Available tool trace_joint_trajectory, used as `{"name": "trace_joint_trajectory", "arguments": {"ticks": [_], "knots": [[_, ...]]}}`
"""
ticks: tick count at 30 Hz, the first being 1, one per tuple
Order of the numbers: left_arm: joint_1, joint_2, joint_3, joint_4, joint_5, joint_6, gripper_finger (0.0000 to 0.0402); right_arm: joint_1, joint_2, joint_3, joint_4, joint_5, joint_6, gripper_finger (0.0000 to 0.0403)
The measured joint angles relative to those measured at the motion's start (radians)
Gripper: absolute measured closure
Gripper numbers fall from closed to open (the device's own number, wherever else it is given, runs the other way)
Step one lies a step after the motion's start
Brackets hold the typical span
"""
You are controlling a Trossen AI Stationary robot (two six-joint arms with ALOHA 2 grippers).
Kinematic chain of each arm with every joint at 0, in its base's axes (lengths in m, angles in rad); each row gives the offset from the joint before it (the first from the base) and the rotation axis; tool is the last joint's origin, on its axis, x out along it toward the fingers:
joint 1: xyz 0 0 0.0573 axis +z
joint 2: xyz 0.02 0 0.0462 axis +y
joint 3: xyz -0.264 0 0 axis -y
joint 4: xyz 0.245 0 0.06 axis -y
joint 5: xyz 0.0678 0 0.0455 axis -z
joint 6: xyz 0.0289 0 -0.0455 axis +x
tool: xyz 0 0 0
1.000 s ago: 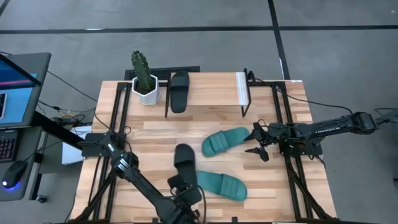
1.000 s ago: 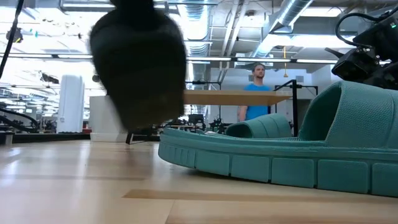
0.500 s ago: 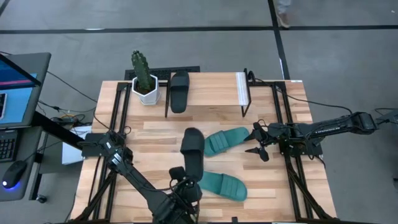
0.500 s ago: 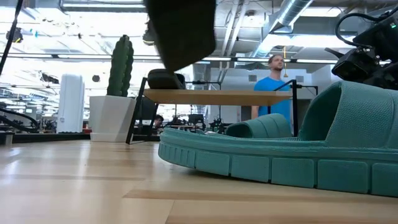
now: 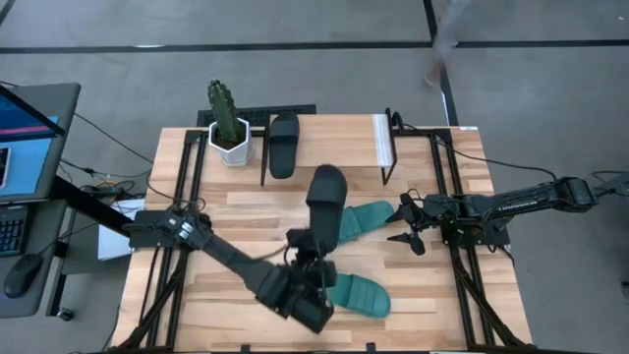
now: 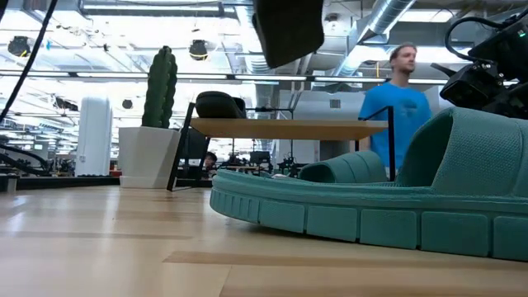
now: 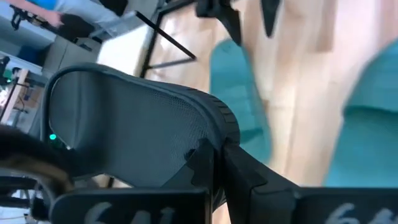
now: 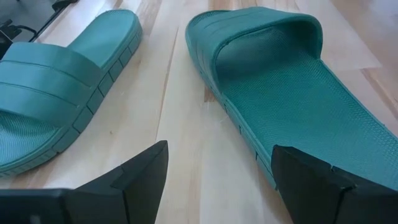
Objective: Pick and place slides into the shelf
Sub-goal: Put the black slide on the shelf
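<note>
My left gripper is over the middle of the table, shut on a black slide that shows high in the low view. A second black slide lies on the shelf's wooden top panel near its left end. Two teal slides rest sole-down on the table. One is right of the held slide. The other is near the front edge. My right gripper hovers open just right of the farther teal slide, touching nothing. My left gripper holds the black slide by the rim of its near end, pinched between the two fingers. The fingers lie along the slide's length, coming from the table's near side. The slide is lifted clear and juts beyond the fingers toward the shelf.
A potted cactus stands just left of the shelf. The shelf has a white end on the right. Black frame rails run along both table sides. A person in a blue shirt walks behind the table. Bare tabletop lies in front of the shelf.
My left gripper has carried the black slide up and toward the far edge and somewhat to the right, from near the front teal slide to above the table's middle. The slide has stayed clear of the table. The person behind has walked to the right.
</note>
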Motion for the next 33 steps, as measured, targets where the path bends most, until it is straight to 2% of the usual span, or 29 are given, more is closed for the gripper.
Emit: {"name": "trace_joint_trajectory", "arguments": {"ticks": [8, 15, 23, 28, 33], "knots": [[0.098, -0.094, 0.002, 0.023, 0.011, 0.158, 0.0401, 0.000, 0.000, 0.000, 0.000, 0.000, 0.000, 0.0133], [0.193, -0.154, 0.002, 0.021, 0.064, 0.337, 0.0401, 0.000, 0.000, 0.000, 0.000, 0.000, 0.000, 0.0133], [0.304, -0.174, 0.002, 0.020, 0.115, 0.501, 0.0401, 0.000, 0.000, 0.000, 0.000, 0.000, 0.000, 0.0133], [0.366, -0.174, 0.002, 0.023, 0.168, 0.529, 0.0401, 0.000, 0.000, 0.000, 0.000, 0.000, 0.000, 0.0133], [0.433, -0.173, 0.002, 0.023, 0.173, 0.527, 0.0401, 0.000, 0.000, 0.000, 0.000, 0.000, 0.000, 0.0133]]}}
